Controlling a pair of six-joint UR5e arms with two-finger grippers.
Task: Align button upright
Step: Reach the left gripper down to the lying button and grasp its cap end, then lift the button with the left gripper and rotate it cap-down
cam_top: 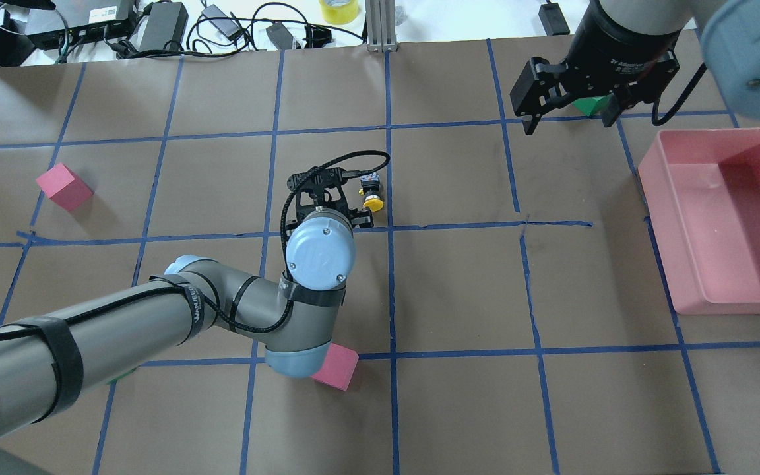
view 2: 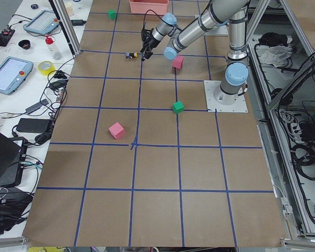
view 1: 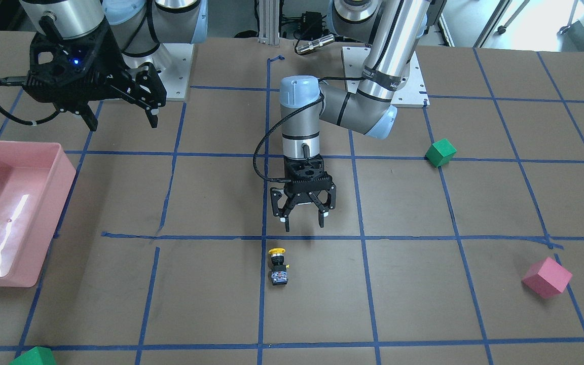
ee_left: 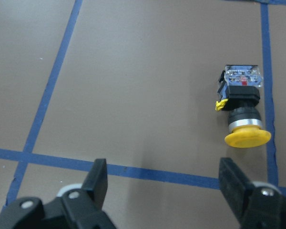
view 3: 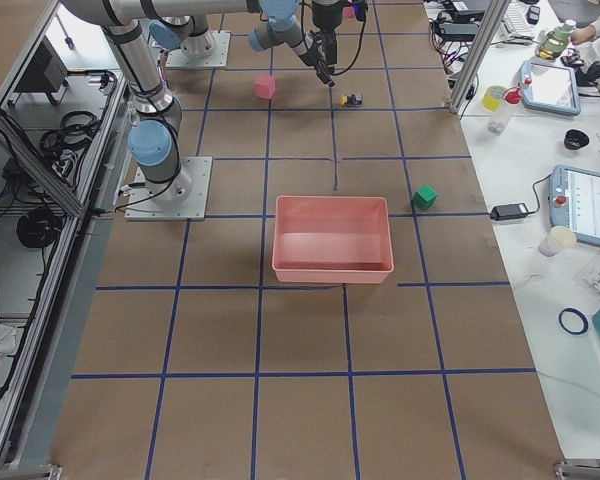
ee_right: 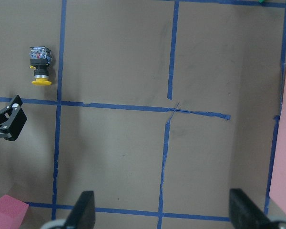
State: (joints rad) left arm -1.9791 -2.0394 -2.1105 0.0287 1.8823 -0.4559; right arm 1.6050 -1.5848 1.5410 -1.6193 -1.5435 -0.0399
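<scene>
Small push-button switch with a yellow cap, black body and grey-white base (view 1: 278, 266) lies on its side mid-table, slightly toward the edge away from the robot. Its cap points toward the robot, just beside a blue tape line (view 1: 262, 284). Left gripper (view 1: 304, 223) hangs close by, fingers apart, not touching the button. Right gripper (view 1: 122, 120) also spread wide, raised near the pink plastic bin (view 1: 56, 203) on the robot's right.

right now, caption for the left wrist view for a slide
Button on its side ahead of the left gripper, jaws open, cap pointing back toward them.
</scene>
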